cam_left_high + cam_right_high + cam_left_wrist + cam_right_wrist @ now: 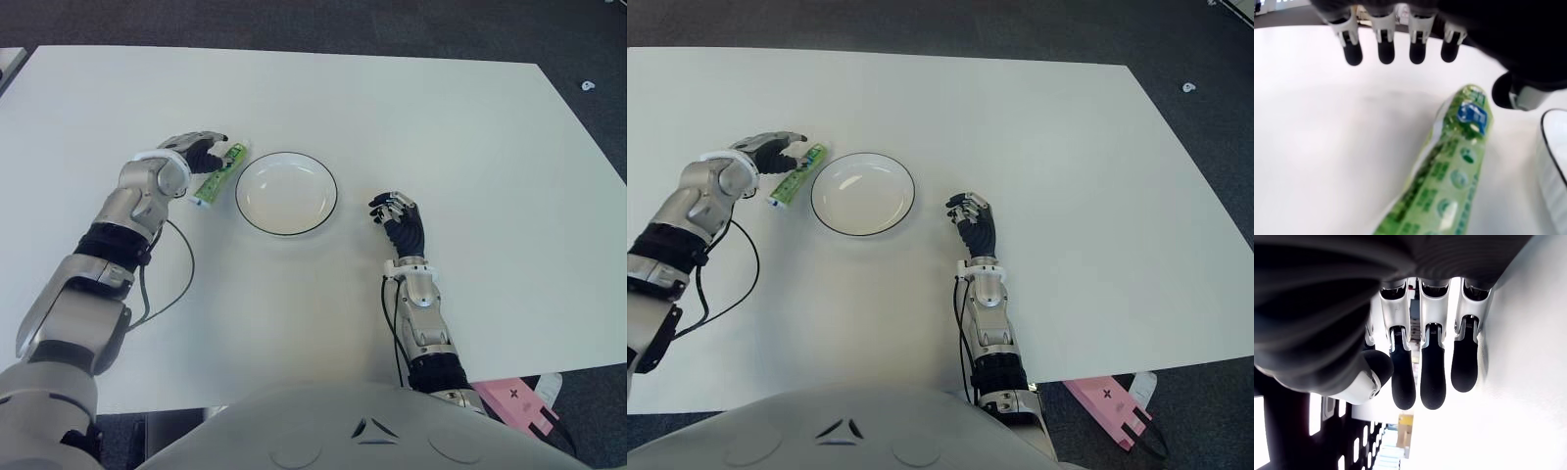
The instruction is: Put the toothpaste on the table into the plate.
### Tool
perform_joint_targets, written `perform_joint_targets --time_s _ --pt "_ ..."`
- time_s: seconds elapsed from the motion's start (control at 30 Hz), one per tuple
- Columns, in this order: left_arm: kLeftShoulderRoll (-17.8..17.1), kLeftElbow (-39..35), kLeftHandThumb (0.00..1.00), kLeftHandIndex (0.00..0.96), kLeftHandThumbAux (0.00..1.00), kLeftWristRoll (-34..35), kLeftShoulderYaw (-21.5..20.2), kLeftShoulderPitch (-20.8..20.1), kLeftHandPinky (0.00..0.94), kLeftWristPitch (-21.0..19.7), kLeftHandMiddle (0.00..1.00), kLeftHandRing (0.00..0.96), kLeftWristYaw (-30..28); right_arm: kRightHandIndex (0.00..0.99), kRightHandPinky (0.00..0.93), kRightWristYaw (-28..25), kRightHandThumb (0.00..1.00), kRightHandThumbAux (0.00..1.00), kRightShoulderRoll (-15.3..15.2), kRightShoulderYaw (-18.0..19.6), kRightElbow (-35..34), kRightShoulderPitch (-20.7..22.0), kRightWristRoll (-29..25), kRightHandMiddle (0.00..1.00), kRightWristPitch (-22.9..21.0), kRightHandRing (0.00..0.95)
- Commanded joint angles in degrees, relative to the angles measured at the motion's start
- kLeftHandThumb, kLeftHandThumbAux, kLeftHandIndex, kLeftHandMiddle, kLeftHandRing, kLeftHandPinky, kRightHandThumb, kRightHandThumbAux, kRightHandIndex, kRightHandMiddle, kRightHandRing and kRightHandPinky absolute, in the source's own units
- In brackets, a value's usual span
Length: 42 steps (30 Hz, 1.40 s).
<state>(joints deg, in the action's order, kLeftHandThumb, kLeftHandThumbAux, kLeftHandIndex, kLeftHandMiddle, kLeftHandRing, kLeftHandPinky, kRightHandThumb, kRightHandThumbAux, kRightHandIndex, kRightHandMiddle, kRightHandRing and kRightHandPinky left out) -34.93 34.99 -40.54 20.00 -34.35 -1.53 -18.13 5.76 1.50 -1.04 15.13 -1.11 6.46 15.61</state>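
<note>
- Progress: not yet done. The green-printed plastic toothpaste tube with a white cap (218,174) lies flat on the white table top (411,117), just beside the plate on the robot's left, outside the rim.
- The shallow round white plate with a thin dark rim (286,193) holds nothing; its bowl is bare.
- Left hand (194,152), silver forearm with black fingers, hovers over the far end of the tube. In the left wrist view four fingertips (1386,51) hang spread above the table, with the thumb off to the side near the tube's end; none of them presses the tube. Judged: reach about complete, grasp not closed.
- Right hand (400,221) shows on the table to the right of the plate, near it and holding nothing. The right wrist view shows its fingers loosely curled, side by side, with no object between them. Whether it touches the table I cannot tell.
- Left to do, as I judge it: close on the tube, lift, carry the short way over the rim, release inside the plate.
- Count: toothpaste tubes, one; plates, one; robot hands, two; tables, one.
- Off-table: a pink flat object (514,401) on the dark floor by the robot's right side; not part of the task.
</note>
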Motion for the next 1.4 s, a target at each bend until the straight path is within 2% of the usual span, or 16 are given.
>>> perform_joint_targets --time_s 0.03,0.23,0.47,0.77,1.1,1.27,1.4 --pt "0.4 5.6 0.505 0.0 0.271 -0.4 3.2 -3.3 0.002 0.5 0.0 0.0 -6.0 0.429 0.519 0.3 0.705 0.732 0.1 0.3 2.7 -2.6 -0.3 0.499 -2.7 0.513" --pt "2.6 11.7 0.497 0.0 0.269 0.4 5.3 -6.7 0.0 0.2 0.0 0.0 -9.6 0.43 0.521 0.4 0.705 0.732 -0.1 0.2 2.9 -2.7 -0.3 0.501 -2.1 0.517" --pt "5.1 22.2 0.458 0.0 0.27 0.5 8.0 -9.7 0.0 3.9 0.0 0.0 -11.0 0.429 0.52 0.5 0.705 0.733 -0.3 0.1 3.0 -2.6 -0.2 0.503 -1.7 0.515" --pt "6.0 27.1 0.393 0.0 0.296 0.4 10.5 -11.3 0.001 7.1 0.0 0.0 -13.5 0.427 0.52 0.1 0.704 0.734 -0.5 0.3 2.0 -2.7 -0.5 0.5 -3.7 0.514" --pt "6.1 28.1 0.356 0.0 0.316 0.2 12.8 -9.8 0.0 9.7 0.0 0.0 -15.8 0.427 0.505 0.0 0.702 0.734 -0.5 0.0 1.3 -3.1 -0.3 0.498 -3.9 0.512" --pt "6.0 26.7 0.362 0.0 0.325 0.9 12.9 -8.0 0.0 9.2 0.0 0.0 -16.1 0.426 0.493 -0.2 0.702 0.735 -0.7 -0.1 1.3 -3.3 -0.3 0.496 -2.9 0.501" --pt "6.1 25.1 0.374 0.0 0.333 1.6 12.6 -6.0 0.0 8.2 0.0 0.0 -15.8 0.426 0.517 -0.4 0.703 0.735 -0.7 -0.2 1.2 -3.5 -0.5 0.495 -2.5 0.505"
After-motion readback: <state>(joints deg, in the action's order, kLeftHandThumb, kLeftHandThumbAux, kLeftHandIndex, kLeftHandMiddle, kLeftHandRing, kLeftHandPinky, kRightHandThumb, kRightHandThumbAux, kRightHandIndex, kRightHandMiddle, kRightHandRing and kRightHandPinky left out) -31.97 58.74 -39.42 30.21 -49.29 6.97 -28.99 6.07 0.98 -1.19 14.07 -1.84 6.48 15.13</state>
